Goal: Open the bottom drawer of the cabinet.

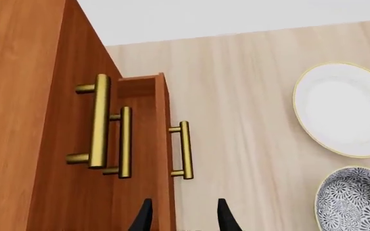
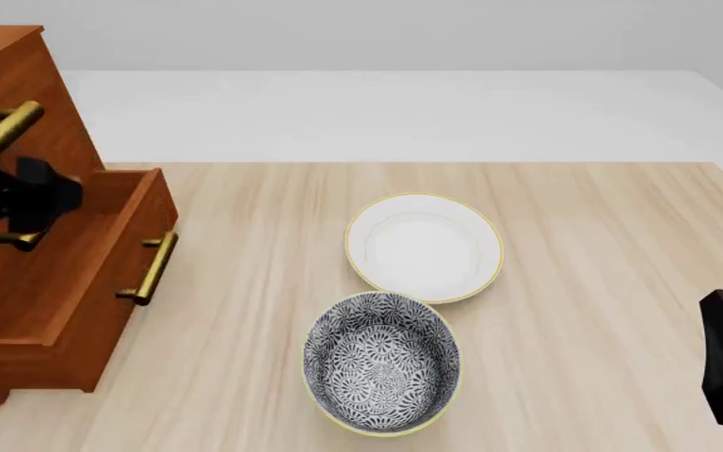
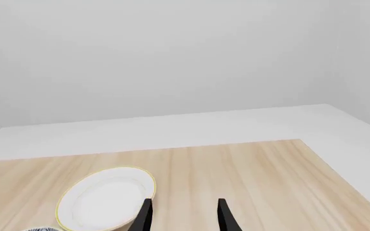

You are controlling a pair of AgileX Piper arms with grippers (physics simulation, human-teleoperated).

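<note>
Front view shows the cabinet (image 2: 16, 113), a reddish-brown wooden chest, standing at the left edge of the pale wooden surface (image 2: 587, 245). Its bottom drawer (image 2: 67, 282) sticks out from the cabinet's face toward the middle of the surface, so the drawer's open top and inner walls are visible. One brass bar handle (image 2: 151, 268) sits on the drawer's front, held off the wood by two short posts. In the left wrist view the same drawer (image 1: 162, 144) juts past the two upper fronts, whose like handles line up beside it.

The left pincer (image 1: 183, 216) hangs just in front of the drawer with its two dark fingers spread and nothing between them. The right pincer (image 3: 183, 214) is likewise released and grasps nothing, well apart from the cabinet at the right side of the surface.

A white plate (image 2: 424, 248) with a yellow rim lies near the middle of the surface, and a patterned bowl (image 2: 383, 363) lies just beside it, nearer the arms.
</note>
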